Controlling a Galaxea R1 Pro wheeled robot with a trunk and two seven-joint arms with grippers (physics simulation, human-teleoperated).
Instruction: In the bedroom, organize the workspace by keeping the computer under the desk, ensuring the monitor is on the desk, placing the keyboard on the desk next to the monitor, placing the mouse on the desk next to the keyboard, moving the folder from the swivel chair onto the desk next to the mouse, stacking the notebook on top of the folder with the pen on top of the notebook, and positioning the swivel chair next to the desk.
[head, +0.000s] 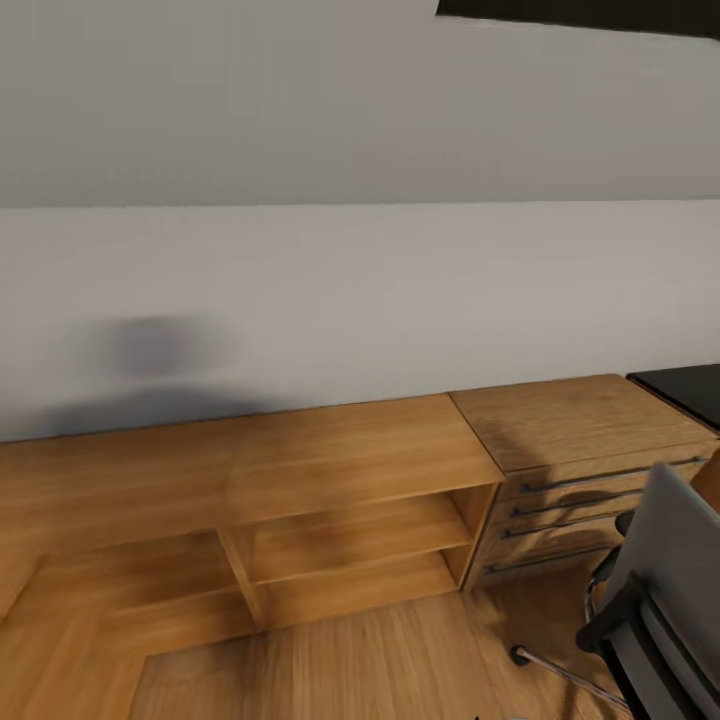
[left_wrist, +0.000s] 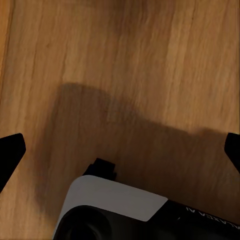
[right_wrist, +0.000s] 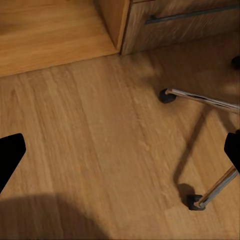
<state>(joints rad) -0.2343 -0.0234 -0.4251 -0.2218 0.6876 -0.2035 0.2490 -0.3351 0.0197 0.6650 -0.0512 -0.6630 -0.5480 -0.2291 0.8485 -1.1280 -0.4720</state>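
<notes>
Right, the swivel chair (head: 672, 590) sits at the lower right of the head view, grey back toward us, a black support frame on its near side, cut off by the picture's edge. One chrome leg with a castor reaches out over the wood floor (head: 380, 660). Just behind it, a glossy black corner of the counter (head: 685, 388) pokes in at the right edge, butting against an oak drawer unit (head: 575, 470) with four long handles. Beside that runs the low oak shelving (head: 330, 520), open-fronted, flush to the grey wall (head: 350, 280). Open floor lies in front of the shelving, left of the chair.

The right gripper (right_wrist: 120, 155) is spread wide over bare floor, nothing between its fingers, with two chrome chair legs and castors close beside it. The left gripper (left_wrist: 120, 150) is equally wide, empty, hanging above floorboards and the robot's own body.
</notes>
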